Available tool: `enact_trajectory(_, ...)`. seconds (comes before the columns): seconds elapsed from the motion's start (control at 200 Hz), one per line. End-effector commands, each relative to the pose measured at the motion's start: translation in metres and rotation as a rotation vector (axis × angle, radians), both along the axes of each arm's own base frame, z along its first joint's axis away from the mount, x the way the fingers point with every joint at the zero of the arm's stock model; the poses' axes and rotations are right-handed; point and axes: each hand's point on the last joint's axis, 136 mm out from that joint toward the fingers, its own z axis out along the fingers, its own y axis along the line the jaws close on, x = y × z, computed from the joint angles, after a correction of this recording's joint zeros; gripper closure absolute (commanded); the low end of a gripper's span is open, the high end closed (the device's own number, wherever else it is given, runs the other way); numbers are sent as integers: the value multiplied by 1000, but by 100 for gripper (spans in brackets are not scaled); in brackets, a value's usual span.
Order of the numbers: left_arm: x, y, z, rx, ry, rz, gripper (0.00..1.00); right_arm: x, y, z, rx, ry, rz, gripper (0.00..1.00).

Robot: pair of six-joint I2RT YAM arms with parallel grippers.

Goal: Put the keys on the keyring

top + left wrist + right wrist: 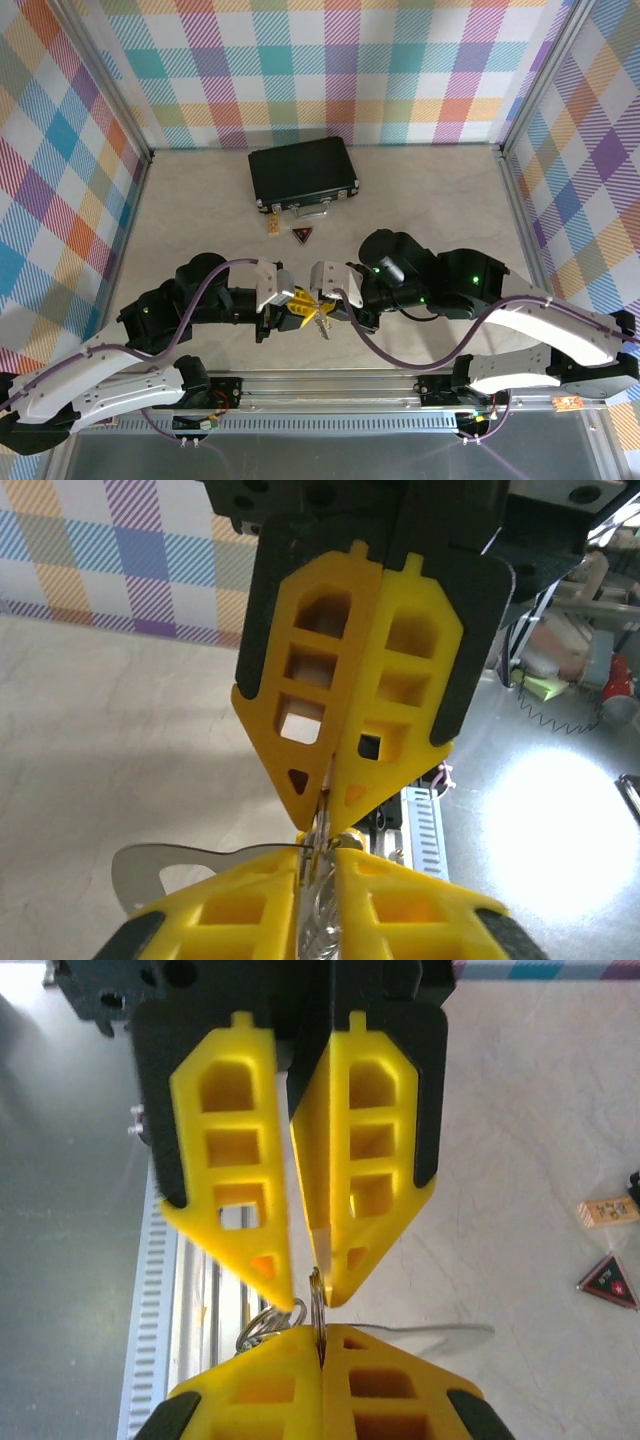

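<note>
Above the table's front middle my two grippers meet tip to tip. The right gripper [324,818] is shut on the thin silver keyring [317,1310], which stands edge-on in the seam of its fingers [260,1392]. The left gripper [310,1302] has its tips round the ring's upper rim, with silvery loops [320,920] filling the narrow gap between its fingers [410,910]. A flat silver blade [150,872] [445,1337] sticks out sideways from the joint. Small silver and yellow pieces, the keys [321,326], hang under the fingertips; I cannot make out their detail.
A black case [303,172] with a silver handle lies at the back middle. In front of it sit a small tan block [273,228] [608,1212] and a dark triangular tag [302,236] [608,1282]. An aluminium rail [330,385] runs along the near edge.
</note>
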Motion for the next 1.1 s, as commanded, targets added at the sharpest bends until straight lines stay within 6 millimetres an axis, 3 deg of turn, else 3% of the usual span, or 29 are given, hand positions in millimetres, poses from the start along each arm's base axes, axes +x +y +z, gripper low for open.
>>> enact_trajectory(0.0,1,3,12,-11,-35,15,85,-3,-9,7,-26,-42,33,100)
enact_trajectory(0.615,4,-3,13,-37,-44,9,78,-13,3,11,20,-12,81,100)
enact_trajectory(0.755,4,-4,14,-44,-47,3,81,-13,6,9,21,-7,84,100)
enact_trajectory(0.9,2,-5,14,-49,-46,-8,100,-14,8,8,21,-3,86,100)
enact_trajectory(1.095,-3,-3,20,-85,-42,-24,100,-12,8,14,56,-7,62,100)
